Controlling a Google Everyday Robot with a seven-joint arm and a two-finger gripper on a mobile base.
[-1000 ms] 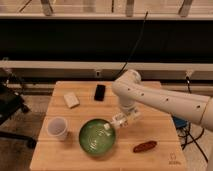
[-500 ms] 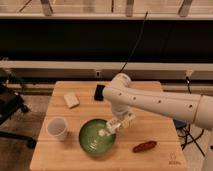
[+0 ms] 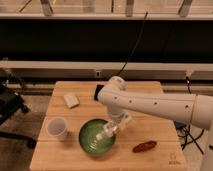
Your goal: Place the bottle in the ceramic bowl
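A small white plastic bottle (image 3: 106, 133) sits tilted in the lower middle of the frame, its lower end dipping down and to the left over the right inner side of the ceramic bowl (image 3: 89, 143). The bottle looks pale and slightly translucent. Any label on it is too faint to read. The gripper (image 3: 116, 126) is just above and to the right of the bottle, at the bowl's right rim, with its fingers pinched closed on the bottle's upper end. The bowl is round, glossy and green with pale streaks inside, and rests on a light wooden table (image 3: 150, 131). The robot's thick white arm (image 3: 150, 105) reaches in from the right edge of the frame and bends down to the gripper. To the left of the bowl stands a white plastic cup (image 3: 57, 128). Further up and left lies a whitish rectangular block (image 3: 71, 100). A dark flat object (image 3: 98, 91) lies near the table's far edge, partly behind the arm. A reddish-brown oblong item (image 3: 145, 146) lies to the right of the bowl. A small mark in the table's lower right corner cannot be read.
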